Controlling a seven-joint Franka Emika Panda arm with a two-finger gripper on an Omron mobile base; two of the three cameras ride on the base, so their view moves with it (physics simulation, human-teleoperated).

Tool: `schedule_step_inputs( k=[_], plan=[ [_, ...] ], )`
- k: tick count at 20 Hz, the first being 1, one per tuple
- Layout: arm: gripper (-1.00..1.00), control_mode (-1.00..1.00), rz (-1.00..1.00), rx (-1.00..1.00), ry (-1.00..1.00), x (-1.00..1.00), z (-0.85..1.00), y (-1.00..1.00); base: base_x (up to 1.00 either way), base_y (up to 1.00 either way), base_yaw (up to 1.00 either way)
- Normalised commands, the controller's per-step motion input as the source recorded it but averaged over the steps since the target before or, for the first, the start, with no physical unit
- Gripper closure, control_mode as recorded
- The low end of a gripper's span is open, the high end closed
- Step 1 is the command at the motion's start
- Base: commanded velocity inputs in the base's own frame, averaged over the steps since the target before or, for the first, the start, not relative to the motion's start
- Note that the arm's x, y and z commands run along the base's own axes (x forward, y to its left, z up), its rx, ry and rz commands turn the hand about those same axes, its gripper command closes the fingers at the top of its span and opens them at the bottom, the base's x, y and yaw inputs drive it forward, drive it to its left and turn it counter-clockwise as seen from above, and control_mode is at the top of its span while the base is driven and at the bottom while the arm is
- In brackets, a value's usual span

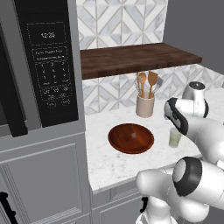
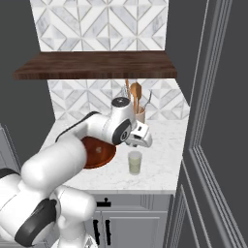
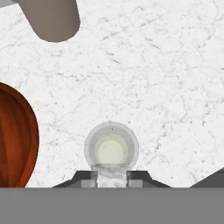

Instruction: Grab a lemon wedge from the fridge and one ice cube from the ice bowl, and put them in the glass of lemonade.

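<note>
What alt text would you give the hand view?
Looking straight down, the gripper, shut on a pale ice cube, hovers above the glass of lemonade on the white marble counter. The wooden ice bowl sits at left, a beige crock at top.

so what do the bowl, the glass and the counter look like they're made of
Ice bowl: probably wood, reddish-brown with faint grain streaks and a soft sheen.
Glass of lemonade: clear glass or plastic, with pale yellow-green liquid showing through its wall.
Counter: likely polished marble or a stone look-alike, white with fine grey veining.
</note>
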Motion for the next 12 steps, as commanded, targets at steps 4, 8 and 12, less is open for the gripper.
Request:
schedule_step_inputs(
  k=[4,8,12],
  plan=[
    [1.00,-1.00,0.00,0.01,0.00,0.00,0.00,0.00,0.00,0.00,0.00],
    [1.00,-1.00,0.00,0.00,0.01,0.00,0.00,-0.04,0.00,0.00,0.00],
    [1.00,-1.00,0.00,0.00,0.00,0.02,0.00,-0.05,0.00,0.00,0.00]
  ],
)
